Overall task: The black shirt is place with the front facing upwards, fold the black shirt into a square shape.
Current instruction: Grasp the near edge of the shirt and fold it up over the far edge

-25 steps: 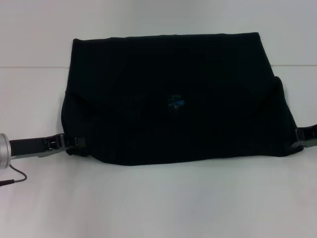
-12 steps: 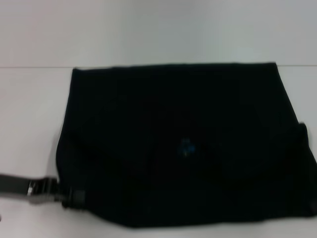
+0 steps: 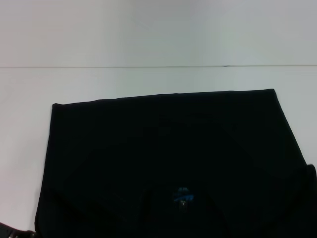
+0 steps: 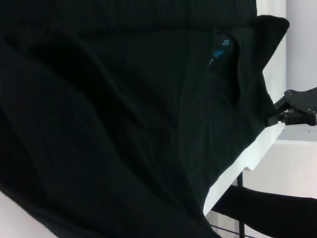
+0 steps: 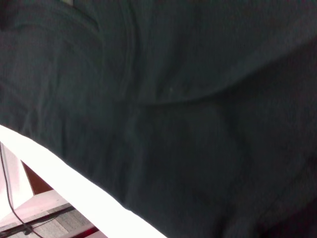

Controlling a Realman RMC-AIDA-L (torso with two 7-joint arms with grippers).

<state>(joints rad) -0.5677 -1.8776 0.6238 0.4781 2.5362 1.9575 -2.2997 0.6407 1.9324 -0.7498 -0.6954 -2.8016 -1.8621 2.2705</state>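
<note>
on the white table (image 3: 148,44), the shirt (image 3: 168,158) lies near edge, partly folded, still wide; side folds left i'd say. right gripper (image 4: 292,106) at its edge, grip can't tell.

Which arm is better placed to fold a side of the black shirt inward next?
Left, marginally. The left gripper only partly shows, by the black shirt's left edge, in the head view; the right gripper shows only from the left wrist, beside the opposite edge.
</note>
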